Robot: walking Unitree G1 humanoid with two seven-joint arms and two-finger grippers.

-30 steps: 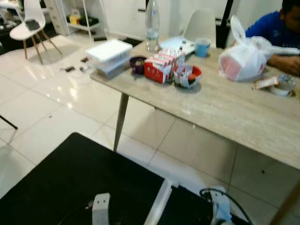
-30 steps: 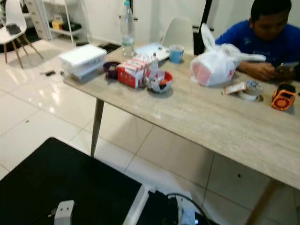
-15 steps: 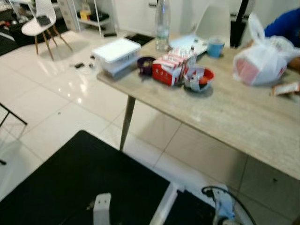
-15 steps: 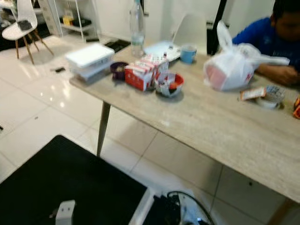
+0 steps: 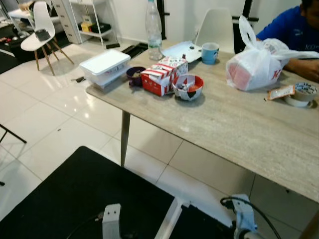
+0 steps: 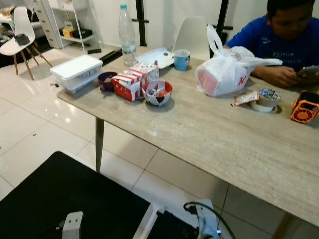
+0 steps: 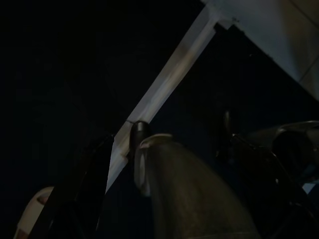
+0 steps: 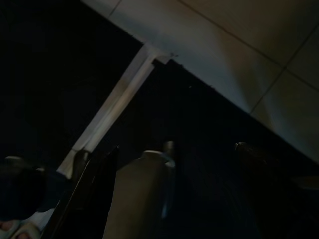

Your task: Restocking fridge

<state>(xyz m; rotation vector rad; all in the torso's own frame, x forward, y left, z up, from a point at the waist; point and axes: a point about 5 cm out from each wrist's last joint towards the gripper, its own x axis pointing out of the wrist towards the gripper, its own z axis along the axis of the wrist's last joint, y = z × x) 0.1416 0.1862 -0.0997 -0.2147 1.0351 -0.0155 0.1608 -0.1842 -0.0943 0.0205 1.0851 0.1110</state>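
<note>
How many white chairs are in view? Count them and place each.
2. One white chair stands on the floor far left; another white chair sits behind the table, beside the person. Others may be hidden.

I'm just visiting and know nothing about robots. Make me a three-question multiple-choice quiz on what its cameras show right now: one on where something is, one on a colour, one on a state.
1. Where does the white lidded box stand?
A. at the table's corner
B. on the floor
C. on the white chair

2. What colour is the cup?
A. red
B. blue
C. black

3. How does the water bottle stand?
A. on its side
B. upside down
C. upright, cap on

Answers:
1. A, it sits at the corner of the table, beside the purple bowl.
2. B, it is light blue, behind the red-and-white cartons.
3. C, it stands with its blue cap on top.
</note>
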